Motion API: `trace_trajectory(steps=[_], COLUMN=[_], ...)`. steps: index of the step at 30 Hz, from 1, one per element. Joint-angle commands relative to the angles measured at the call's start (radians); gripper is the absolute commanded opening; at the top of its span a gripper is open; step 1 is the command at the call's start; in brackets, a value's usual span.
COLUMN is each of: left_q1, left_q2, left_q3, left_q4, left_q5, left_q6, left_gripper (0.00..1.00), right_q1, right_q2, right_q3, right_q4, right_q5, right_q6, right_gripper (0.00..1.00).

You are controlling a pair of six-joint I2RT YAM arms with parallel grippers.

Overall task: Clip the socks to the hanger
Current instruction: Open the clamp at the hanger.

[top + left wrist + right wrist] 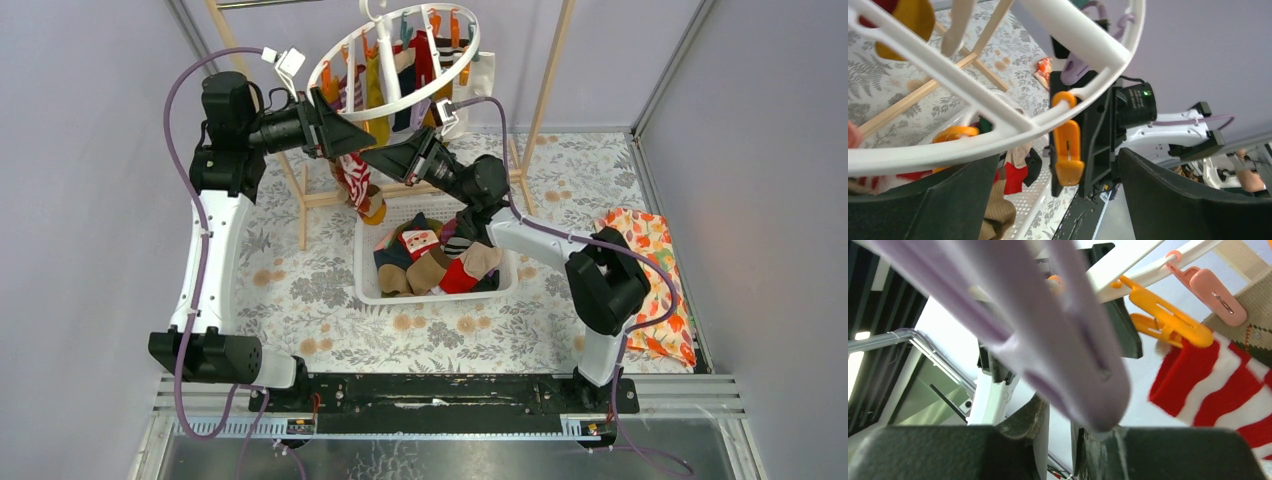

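While the right gripper [1063,435] is nearly closed beside a purple clip [1068,355] on the hanger [400,104], left gripper [1058,200] spread wide, it should squeeze squarely so nothing swings; spare socks [435,260] sit in the basket [362,262].

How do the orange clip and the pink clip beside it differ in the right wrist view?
The orange clip bites a red-and-white striped sock; the pink clip bites a brown argyle sock. The orange clip hangs lower in the picture than the pink clip. Both dangle from the white hanger and both are in use.
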Motion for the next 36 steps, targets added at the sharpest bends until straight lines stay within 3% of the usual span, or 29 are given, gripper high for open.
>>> trace_trajectory(steps=[1, 8, 14, 24, 36], left_q1=[-0.001, -0.001, -0.001, -0.001, -0.042], left_q2=[-0.042, -0.104, -0.125, -0.089, -0.022], left_q3=[0.003, -0.005, 0.008, 0.087, 0.132], left_q4=[-0.114, -0.214, -0.238, -0.230, -0.190], left_q5=[-0.094, -0.259, -0.260, -0.250, -0.269], left_q6=[0.088, 0.141, 0.146, 0.111, 0.100], left_gripper=[0.99, 0.99, 0.99, 0.96, 0.82], right_q1=[0.020, 0.082, 0.143, 0.241, 0.304], right_q2=[-0.102, -0.225, -0.245, -0.209, -0.198], right_q3=[-0.040, -0.107, -0.097, -0.029, 0.035], right_q4=[0.032, -0.232, -0.323, -0.411, -0.467], right_q5=[0.085, 0.309, 0.490, 0.688, 0.770], right_q6=[-0.123, -0.488, -0.727, -0.999, -1.122], right_gripper=[0.00, 0.00, 0.00, 0.00, 0.00])
